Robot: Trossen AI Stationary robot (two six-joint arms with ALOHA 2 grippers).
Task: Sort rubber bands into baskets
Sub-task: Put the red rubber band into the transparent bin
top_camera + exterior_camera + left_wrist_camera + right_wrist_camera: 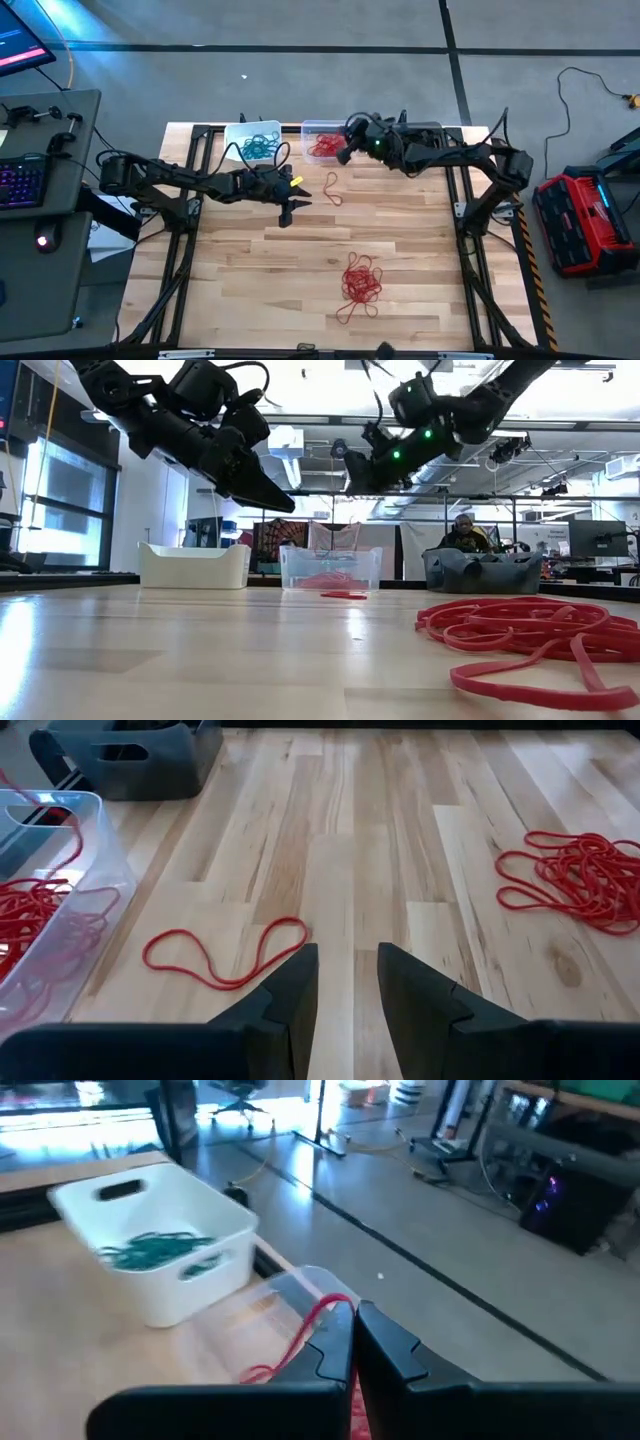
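Observation:
My right gripper (343, 153) hovers above the clear basket (322, 139), which holds red rubber bands, and is shut on one red rubber band (300, 1342). The white basket (256, 140) to its left holds teal bands (160, 1250). The dark grey basket (480, 572) stands to the right, mostly under the right arm in the high view. My left gripper (347, 982) hangs open above the table, with nothing between its fingers, near a single red band (225, 955) that lies flat on the wood. A pile of red bands (360, 282) lies toward the near edge. My right gripper pinches the red rubber band's upper end (332, 1306) between its two shut fingertips. The band hangs slack below the fingers, over the clear basket's rim (296, 1283), lifted clear of the table.
The three baskets stand in a row along the table's far edge. Bare wood lies between the single red band and the red pile. A black frame runs along the table's left and right sides.

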